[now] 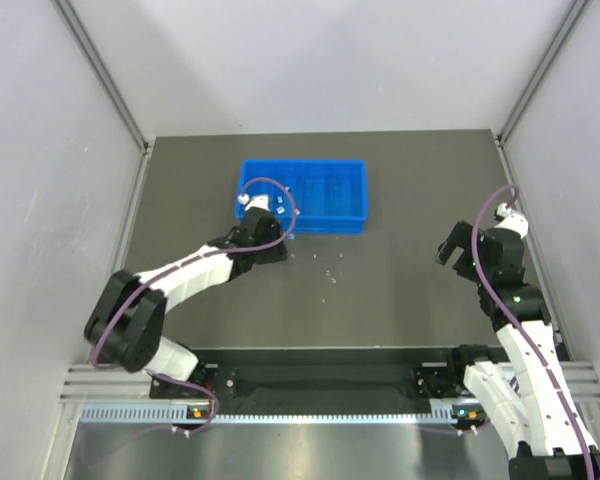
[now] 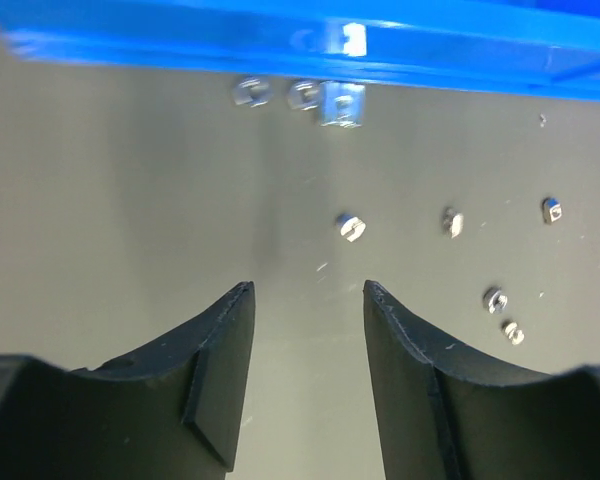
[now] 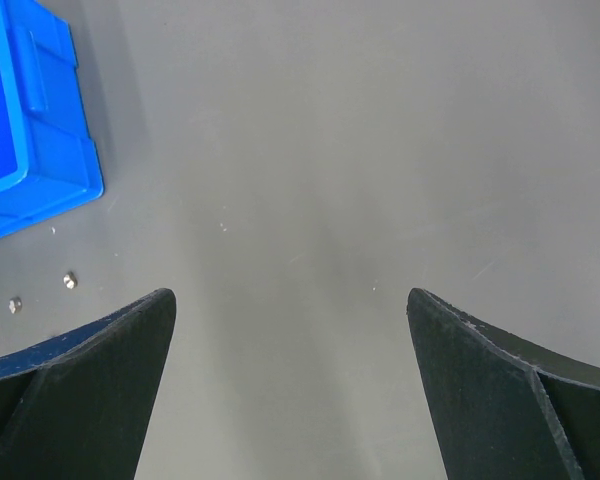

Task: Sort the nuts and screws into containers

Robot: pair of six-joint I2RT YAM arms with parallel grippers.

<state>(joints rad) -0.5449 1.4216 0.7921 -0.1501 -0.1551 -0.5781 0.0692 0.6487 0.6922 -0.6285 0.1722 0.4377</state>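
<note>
Left gripper (image 2: 308,290): jaws parted, nothing between them, hovering low over the dark table (image 1: 400,200) just short of the near wall of the blue tray (image 1: 330,224). Right gripper (image 3: 290,295): jaws spread wide, empty, held well apart from the tray over bare table on my right. Progress, by my judgement: early. Most of the stock lies loose on the table, and a few small pieces can be seen from above in the tray's left end. Nuts (image 2: 350,227), as my left wrist view shows them: one ahead of my left fingertips and slightly to the right, four more scattered off to the right, and three bunched at the foot of the tray's near wall, touching it or just beside it. My right wrist view shows two of these again near the tray's corner. Appearance: tiny, bright silver, squat, several with a visible centre hole, each far smaller than my fingers. Screws: none that I can tell apart with certainty among these pieces. Left to do: pick up each loose piece and drop it in its section.
</note>
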